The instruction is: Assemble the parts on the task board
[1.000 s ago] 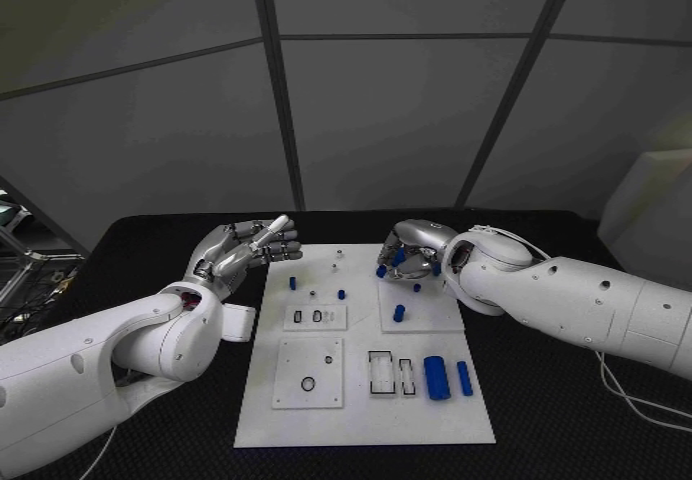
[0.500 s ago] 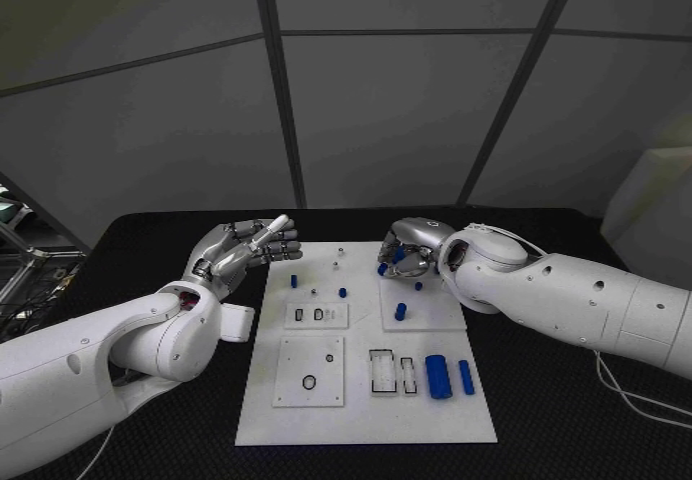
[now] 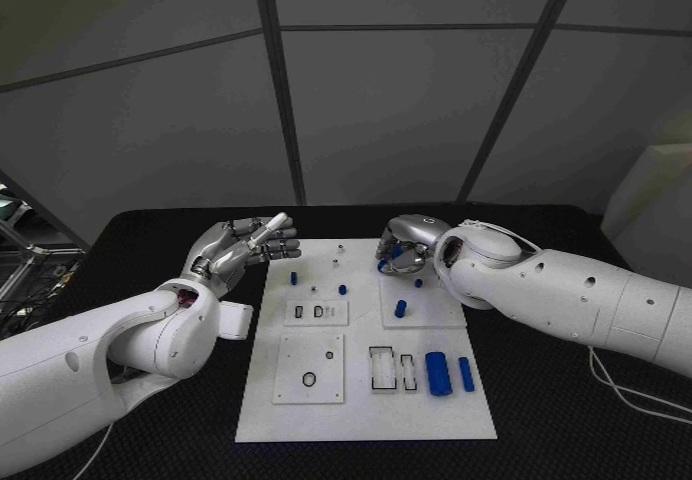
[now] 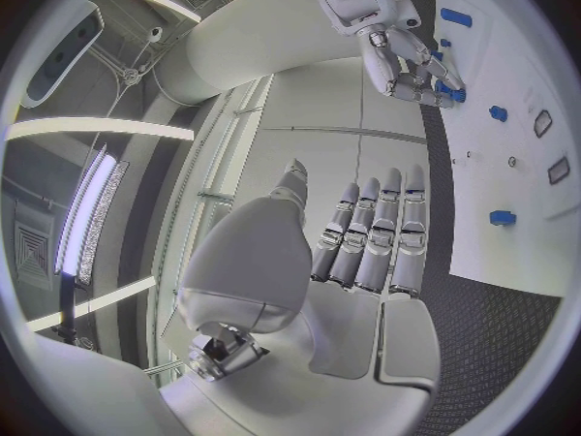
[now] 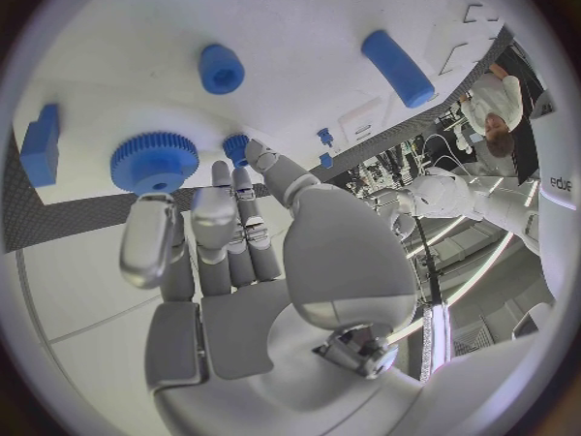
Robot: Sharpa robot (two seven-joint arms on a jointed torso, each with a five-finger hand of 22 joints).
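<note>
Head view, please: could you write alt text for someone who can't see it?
Two white robot arms reach over a white task board on a black table. The right hand is curled over small blue parts near the board's far edge, while the left hand is raised beside the board's far left corner, holding nothing. More blue parts lie near the board's right side.

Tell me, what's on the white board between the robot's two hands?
In the head view, between the left hand and the right hand lies the far end of the board, with two small blue pegs and three tiny pins standing there.
</note>
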